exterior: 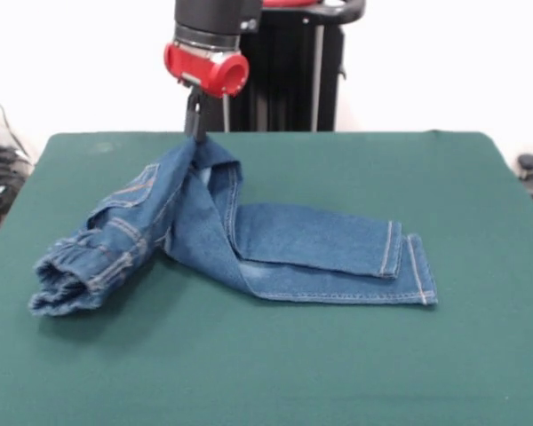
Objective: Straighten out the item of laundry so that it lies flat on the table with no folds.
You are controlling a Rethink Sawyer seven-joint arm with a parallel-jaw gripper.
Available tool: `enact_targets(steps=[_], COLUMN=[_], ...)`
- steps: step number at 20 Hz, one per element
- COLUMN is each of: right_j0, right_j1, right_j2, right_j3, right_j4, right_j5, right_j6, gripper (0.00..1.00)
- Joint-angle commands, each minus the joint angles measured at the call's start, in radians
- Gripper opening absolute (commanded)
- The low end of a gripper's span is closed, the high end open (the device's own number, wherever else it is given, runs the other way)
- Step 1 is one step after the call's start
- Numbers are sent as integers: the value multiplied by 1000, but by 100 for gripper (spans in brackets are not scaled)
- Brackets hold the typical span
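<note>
Green table (480, 355) carries the jeans (249, 244); with gripper (195, 133) clamped on the raised fold, draw away from the waistband (67, 284) to unfold it.

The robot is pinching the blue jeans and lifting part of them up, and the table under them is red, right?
Not quite. The table is dark green, not red, as the front view shows. The rest holds: the end effector pinches the blue jeans and lifts part of them.
</note>
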Motion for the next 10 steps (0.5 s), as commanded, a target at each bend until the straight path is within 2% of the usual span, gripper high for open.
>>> enact_targets(steps=[1, 5, 10], right_j0=[12, 5, 52], right_j1=[-17, -35, -100], right_j2=[97, 104, 71], right_j3=[177, 201, 233], right_j4=[58, 62, 99], right_j5=[25, 22, 73], right_j6=[300, 300, 305], gripper=[0, 0, 0])
